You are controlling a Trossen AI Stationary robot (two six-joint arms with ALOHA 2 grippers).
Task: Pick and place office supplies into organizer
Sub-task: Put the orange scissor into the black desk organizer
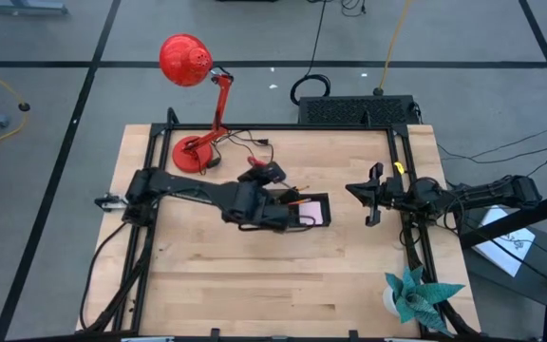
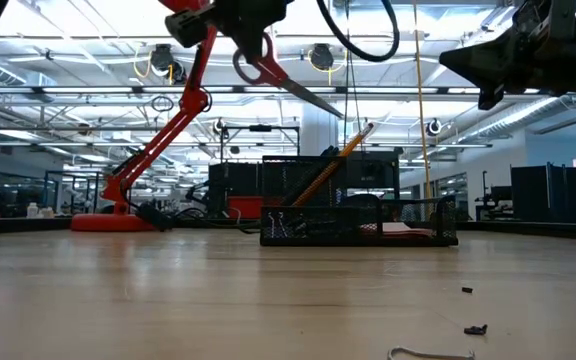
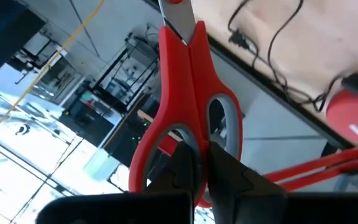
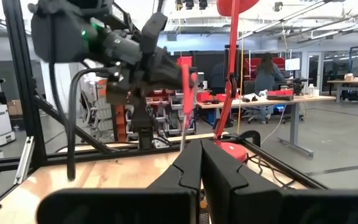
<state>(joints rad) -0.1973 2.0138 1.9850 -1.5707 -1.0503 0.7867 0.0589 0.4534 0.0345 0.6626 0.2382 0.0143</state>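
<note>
At the front of the table (image 2: 168,290), seen from the low camera, 2 tiny black clips (image 2: 476,329) lie loose on the wood beside a thin pale wire piece (image 2: 430,353). Farther back sits the organizer (image 2: 358,225), a black mesh tray, with an orange pencil (image 2: 330,170) leaning up out of it and a pale pink sticky-note pad (image 1: 317,211) lying in its right-hand part.

The left claw (image 1: 275,211) hangs above the organizer's left side, its fingers (image 3: 229,180) clamped on the handle of the red-handled scissors (image 3: 188,106). The scissors are well clear of the tray, blades closed and slanting down toward it in the low view.

The right claw (image 1: 370,195) waits in the air well to the right of the organizer, its 2 fingers (image 4: 219,177) pressed together with nothing between them.

Behind the tray, the red desk lamp (image 1: 193,95) stands at the table's rear left. A teal paper plant (image 1: 416,294) sits at the near right corner. Beyond the table, a person (image 4: 267,74) sits at a far desk.
</note>
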